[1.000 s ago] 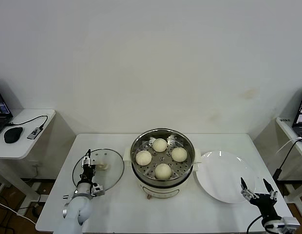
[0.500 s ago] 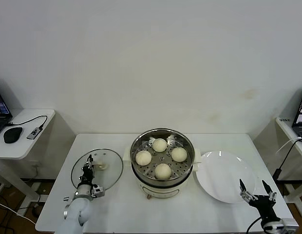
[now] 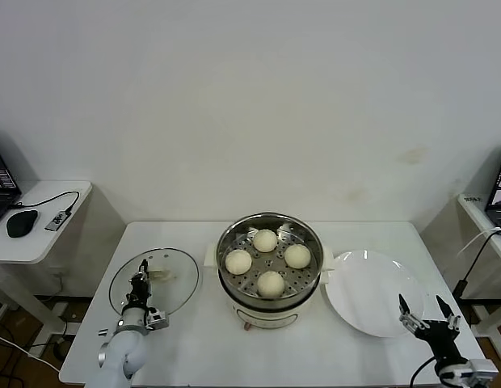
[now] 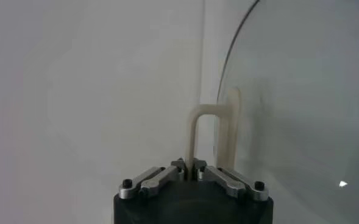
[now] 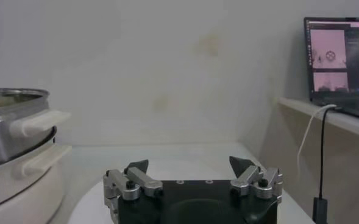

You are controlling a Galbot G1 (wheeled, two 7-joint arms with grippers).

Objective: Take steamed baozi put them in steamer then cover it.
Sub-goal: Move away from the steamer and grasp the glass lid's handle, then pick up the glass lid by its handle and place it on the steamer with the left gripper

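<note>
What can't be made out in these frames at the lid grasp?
- Left claw fingertips: left wrist view, own body hides them where they shut on the cover handle.
- Steamer: right wrist view, cut off by the edge.
- Right claw arm: head view, cut off below.

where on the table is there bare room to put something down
Bare patches: the front strip between the steamer and the table's near edge, and the back strip behind the white plate. Crowded: left side, where the left pincer grips the cover; the right pincer hangs open by the plate.
</note>
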